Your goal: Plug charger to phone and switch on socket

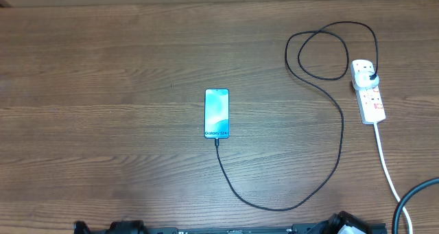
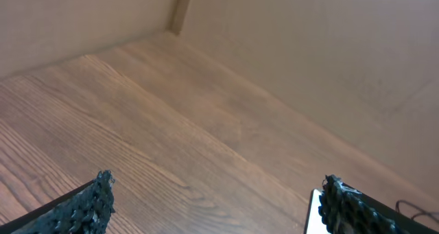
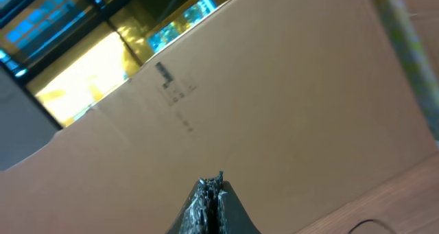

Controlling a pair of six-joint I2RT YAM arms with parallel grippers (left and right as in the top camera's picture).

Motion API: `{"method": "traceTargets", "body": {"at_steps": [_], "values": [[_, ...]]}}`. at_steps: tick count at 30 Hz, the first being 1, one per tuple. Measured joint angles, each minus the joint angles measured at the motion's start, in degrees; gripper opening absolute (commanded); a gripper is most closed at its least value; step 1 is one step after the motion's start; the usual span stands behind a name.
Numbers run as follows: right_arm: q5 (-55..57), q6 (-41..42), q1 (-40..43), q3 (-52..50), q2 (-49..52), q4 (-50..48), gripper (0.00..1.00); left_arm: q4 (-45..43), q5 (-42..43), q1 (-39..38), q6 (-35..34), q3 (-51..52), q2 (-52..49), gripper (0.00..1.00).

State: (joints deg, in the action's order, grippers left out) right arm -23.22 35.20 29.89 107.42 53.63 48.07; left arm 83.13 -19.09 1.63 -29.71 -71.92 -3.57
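The phone (image 1: 217, 113) is laid flat near the centre of the table (image 1: 103, 90), screen up, with the "Galaxy S24" text at its near end. The charger (image 1: 342, 131) cable is seen meeting that near end. From there it is swept right and looped up to its white plug (image 1: 371, 75), which is seated in the far half of the socket (image 1: 374, 105). The switch position cannot be told. The socket's white cord (image 1: 385, 162) is run toward the near edge. The left gripper (image 2: 217, 186) is held with fingers wide apart above bare wood. The right gripper (image 3: 214, 189) is held with fingers pressed together, facing a cardboard wall (image 3: 274, 90).
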Motion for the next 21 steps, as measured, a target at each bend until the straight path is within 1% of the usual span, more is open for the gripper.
{"method": "traceTargets", "body": {"at_steps": [2, 5, 9, 18, 21], "values": [[-0.22, 0.13, -2.89, -0.02, 0.0, 0.11, 0.04, 1.05, -0.02, 1.09, -0.02, -0.15, 1.99, 0.99], [-0.57, 0.17, -7.74, -0.07, 0.0, 0.52, 0.04, 5.31, -0.02, 1.53, -0.17, -0.46, 2.78, 0.99], [-0.63, 0.17, -9.9, -0.09, 0.0, 0.83, 0.04, 9.94, -0.04, 1.53, -0.37, -0.39, 2.8, 1.0], [-0.76, -0.57, -10.6, -0.17, -0.55, 0.87, 0.04, 9.94, -0.02, 1.53, -0.39, -0.39, 2.8, 1.0], [-0.74, -0.85, -10.6, -0.17, -2.12, 0.76, 0.04, 8.61, -0.02, 1.53, -1.46, -0.37, 2.8, 1.0]]}}
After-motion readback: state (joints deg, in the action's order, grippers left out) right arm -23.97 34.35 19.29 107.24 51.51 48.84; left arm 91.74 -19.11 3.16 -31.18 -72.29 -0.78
